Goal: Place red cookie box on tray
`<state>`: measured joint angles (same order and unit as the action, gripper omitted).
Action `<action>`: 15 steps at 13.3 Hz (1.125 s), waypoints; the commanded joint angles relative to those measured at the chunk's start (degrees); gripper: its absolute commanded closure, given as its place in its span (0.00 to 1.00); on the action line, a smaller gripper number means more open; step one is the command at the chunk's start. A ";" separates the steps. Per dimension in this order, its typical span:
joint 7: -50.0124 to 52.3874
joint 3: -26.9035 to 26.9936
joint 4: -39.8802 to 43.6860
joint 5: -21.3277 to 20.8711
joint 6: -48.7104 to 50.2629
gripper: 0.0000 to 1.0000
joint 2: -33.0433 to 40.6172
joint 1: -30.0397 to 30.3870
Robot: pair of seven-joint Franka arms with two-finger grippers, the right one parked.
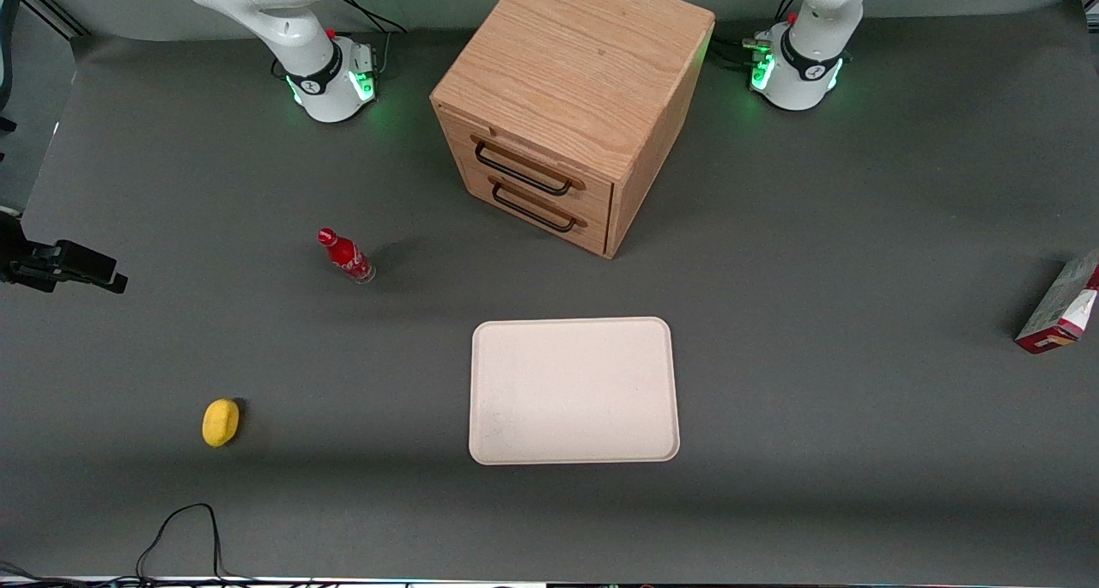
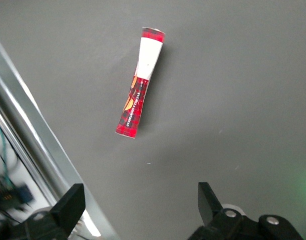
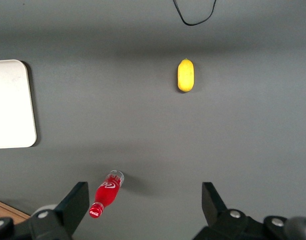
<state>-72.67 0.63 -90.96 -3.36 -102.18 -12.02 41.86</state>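
The left arm's gripper hangs high over the table, its two fingers spread wide with nothing between them. Under it, on the grey surface and apart from both fingertips, the red cookie box stands on its narrow edge, so that from above it shows as a slim red strip with a white panel toward one end. From the front the box sits at the working arm's end of the table, right at the edge of that view, leaning a little. The tray lies well apart from it, flat in the middle of the table and nearer the front camera than the wooden drawer cabinet. A small red bottle and a yellow lemon sit toward the parked arm's end.
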 commanded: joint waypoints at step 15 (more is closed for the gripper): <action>-20.94 -0.72 -17.40 6.08 -29.45 0.00 -6.25 -0.63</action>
<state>-92.29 -0.30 -104.20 0.69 -126.75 -18.79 41.64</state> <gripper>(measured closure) 0.000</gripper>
